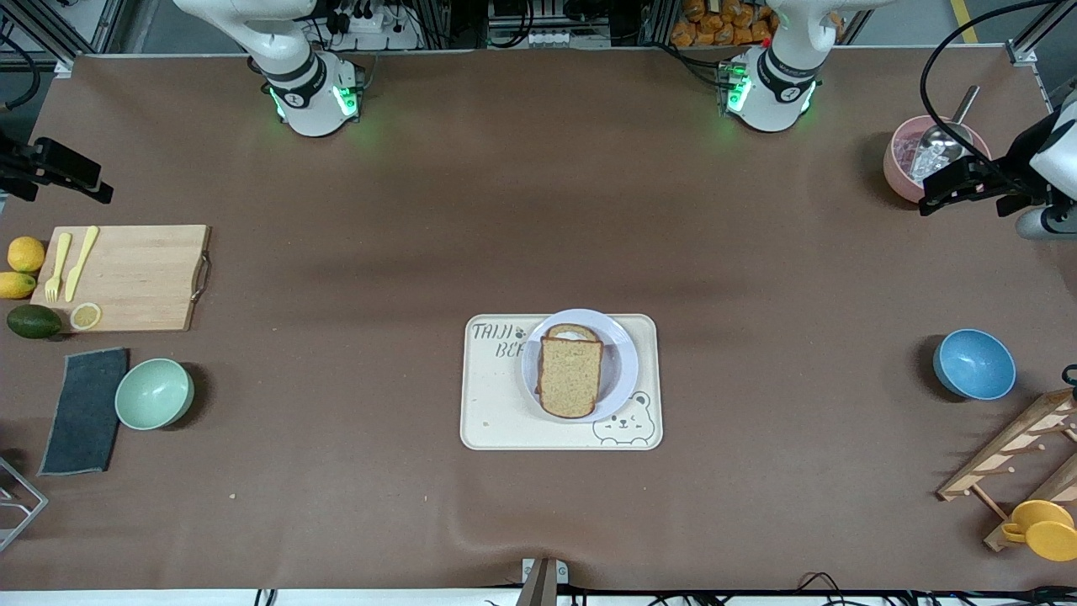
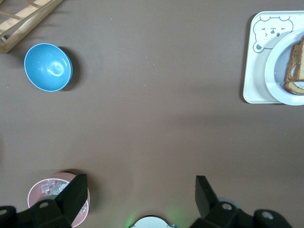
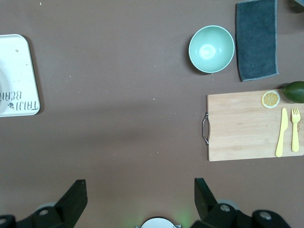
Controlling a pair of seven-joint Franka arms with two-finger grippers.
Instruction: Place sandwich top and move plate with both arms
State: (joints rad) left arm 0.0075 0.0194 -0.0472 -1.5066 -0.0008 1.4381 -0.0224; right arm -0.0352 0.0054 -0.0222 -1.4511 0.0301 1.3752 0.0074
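Note:
The sandwich top (image 1: 571, 377), a brown bread slice, lies on the egg slice on the lavender-white plate (image 1: 621, 362), with a little white egg showing at its edge farther from the front camera. The plate sits on the cream bear tray (image 1: 505, 412) mid-table. My left gripper (image 1: 959, 187) is up over the pink bowl at the left arm's end, open and empty (image 2: 140, 194). My right gripper (image 1: 59, 168) is up near the cutting board at the right arm's end, open and empty (image 3: 140, 195). The left wrist view shows the plate (image 2: 280, 76) and sandwich (image 2: 295, 66).
A blue bowl (image 1: 974, 364), a pink bowl with a scoop (image 1: 904, 160) and a wooden rack (image 1: 1010, 459) stand at the left arm's end. A cutting board (image 1: 126, 276), a green bowl (image 1: 154, 393) and a dark cloth (image 1: 84, 411) lie at the right arm's end.

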